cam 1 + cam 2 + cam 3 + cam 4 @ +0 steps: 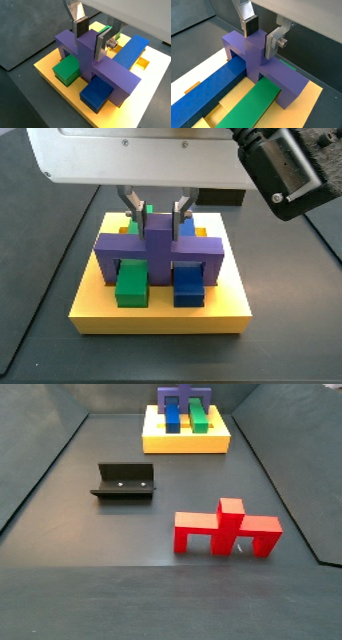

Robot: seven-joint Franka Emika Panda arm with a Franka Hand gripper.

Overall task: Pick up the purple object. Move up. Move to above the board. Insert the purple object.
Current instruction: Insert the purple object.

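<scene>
The purple object (110, 70) (271, 75) sits low on the yellow board (47, 67) (314, 100), its crossbar straddling the green bar (67, 70) (251, 107) and the blue bar (97, 92) (211, 90). My gripper (91, 39) (261, 37) is shut on the central stem, one dark pad on each side of it. In a side view the gripper (159, 213) comes straight down onto the purple object (127, 246) over the board (160, 313). From the far side view the board (185, 442) and purple object (181, 398) show at the back; the gripper is out of frame.
A red bridge-shaped piece (227, 529) stands on the dark floor in front. The fixture (124, 481) stands between it and the board, to the left. Raised walls border the floor on both sides.
</scene>
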